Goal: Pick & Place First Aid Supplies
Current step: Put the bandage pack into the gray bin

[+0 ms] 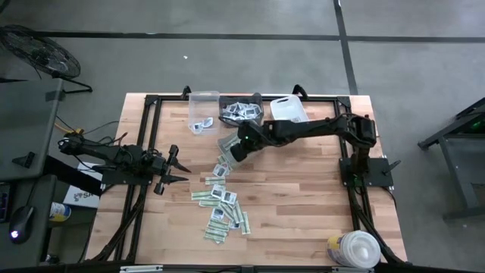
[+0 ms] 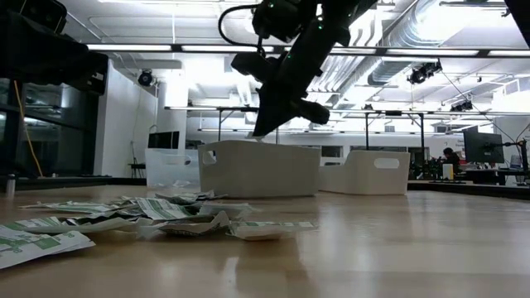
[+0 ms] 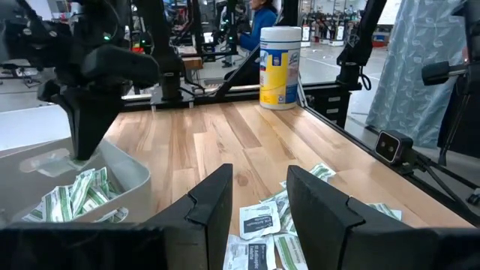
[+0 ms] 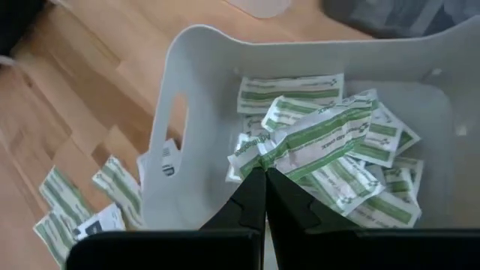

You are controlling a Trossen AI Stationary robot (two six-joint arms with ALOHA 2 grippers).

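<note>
Right gripper (image 4: 264, 174) hangs over the white bin (image 4: 196, 90), jaws clenched on one end of a green-and-white strip packet (image 4: 315, 135); the packet's free end trails toward 2 o'clock in the right wrist view, above the pile of like strips (image 4: 375, 187) already lying in that bin; in the high view this gripper (image 1: 236, 152) sits near table centre, bin at about 12 o'clock of the loose scatter.

Step in hand, as I judge it: drop the pinched strip into the bin; to do it well, keep the fingertips inside the rim line, not over the handle-slot wall; the packet is light and floppy so it may flutter or cling to a finger; lower a bit toward the pile before parting the jaws, then lift straight up; avoid dragging the tail across the rim or it may flip out onto the wood.

Left gripper (image 3: 259, 199) waits at 9 o'clock of the table, jaws parted, nothing between them; squarish white packets with dark print (image 3: 259, 221) lie on the table just past its fingers.

Loose supplies (image 1: 223, 208) remain scattered at 6 o'clock of the bin, so much sorting is left; clear bin (image 1: 203, 106), dark bin (image 1: 241, 110) and another white bin (image 1: 288, 110) line the far edge at 12 o'clock; wipes tub (image 1: 355, 249) near 5 o'clock corner.
</note>
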